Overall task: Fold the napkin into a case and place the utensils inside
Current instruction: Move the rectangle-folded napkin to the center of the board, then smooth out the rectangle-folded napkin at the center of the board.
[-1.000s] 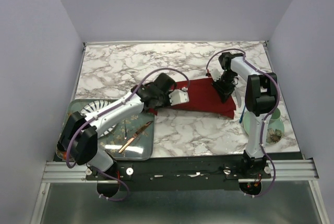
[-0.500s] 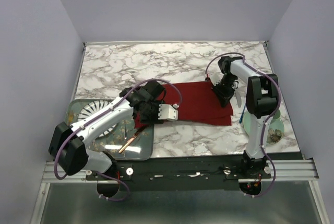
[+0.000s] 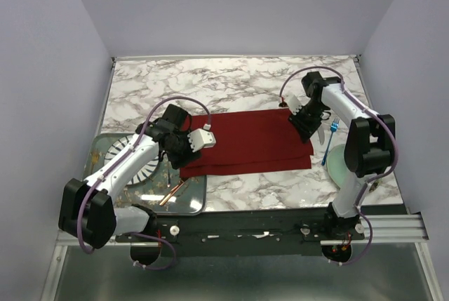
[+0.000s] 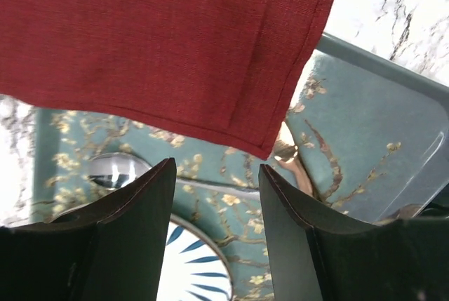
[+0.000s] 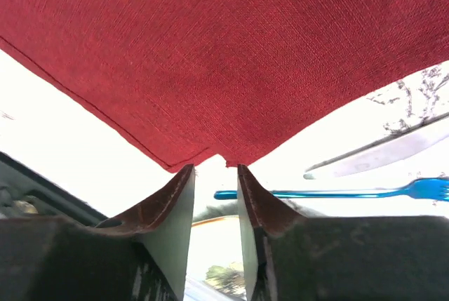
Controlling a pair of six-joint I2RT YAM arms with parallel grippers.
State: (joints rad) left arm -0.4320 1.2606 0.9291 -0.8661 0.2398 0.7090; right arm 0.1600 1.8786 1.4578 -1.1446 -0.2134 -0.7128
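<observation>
Napkin (image 3: pixel 245 143) folded flat on surface (image 3: pixel 231 90), just released: left gripper (image 3: pixel 209 137) partly open, right gripper (image 3: pixel 304 121) slightly parted, both empty; next fold pending.

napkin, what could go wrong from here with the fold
1. The napkin has its left corner over the tray, above the copper knife; a low grab by the open left gripper could snag either.
2. The blue fork and silver utensil lie just off its right corner, near the right gripper; a sweep there may knock them away.
</observation>
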